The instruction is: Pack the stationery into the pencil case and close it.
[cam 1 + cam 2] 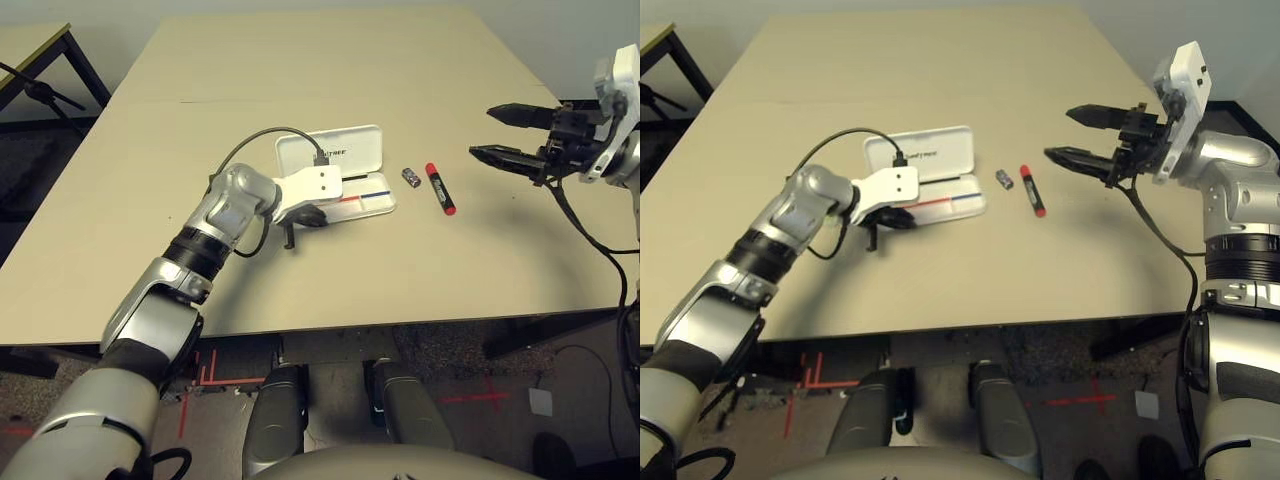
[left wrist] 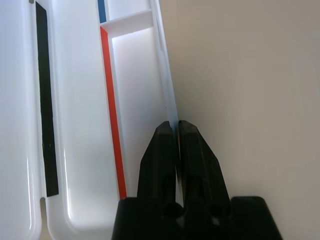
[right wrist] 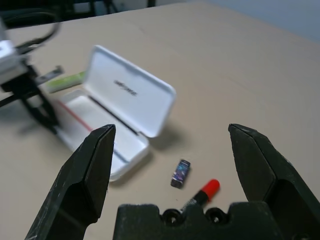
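Risk: pencil case (image 1: 335, 168), pinched at its front tray wall by closed left gripper (image 2: 176, 131), likely to skid or tip if tugged. Right gripper (image 1: 500, 132) wide open, empty, hovering at 3 o'clock of red marker (image 1: 440, 188). White hinged case, lid up, red-and-blue line inside, mid-table. Small dark-and-silver cylinder (image 1: 410, 177) between case and marker. Green bar (image 3: 65, 81) beside case's far end.

The left gripper (image 2: 177, 131) was pinched shut on the front wall of the open white pencil case (image 2: 80, 150), above the tan table (image 2: 250, 75).
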